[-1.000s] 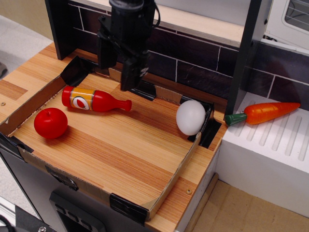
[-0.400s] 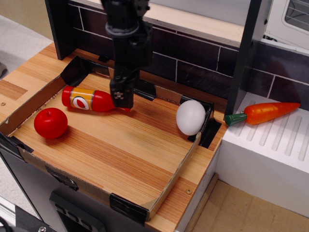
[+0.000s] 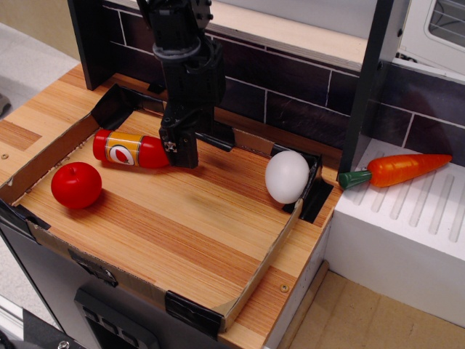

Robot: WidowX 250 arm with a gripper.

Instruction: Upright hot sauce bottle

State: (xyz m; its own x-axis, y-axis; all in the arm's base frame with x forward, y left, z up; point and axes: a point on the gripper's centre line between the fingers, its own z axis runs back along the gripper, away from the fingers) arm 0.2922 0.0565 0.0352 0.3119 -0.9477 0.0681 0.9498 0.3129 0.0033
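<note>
The hot sauce bottle (image 3: 129,149) lies on its side on the wooden tray floor (image 3: 189,225), base to the left, neck to the right. It is glossy red with an orange label band and a white oval. My black gripper (image 3: 180,151) has come down over the neck and cap end, which it hides. The fingers stand at the neck, but I cannot tell whether they are closed on it.
A round red apple (image 3: 76,185) sits at the tray's left front. A white egg (image 3: 287,177) rests at the tray's right wall. A toy carrot (image 3: 398,169) lies on the white drainer to the right. A dark tiled wall stands behind.
The gripper has dropped from above the tray's back edge down and slightly left onto the bottle's neck. The bottle has not moved.
</note>
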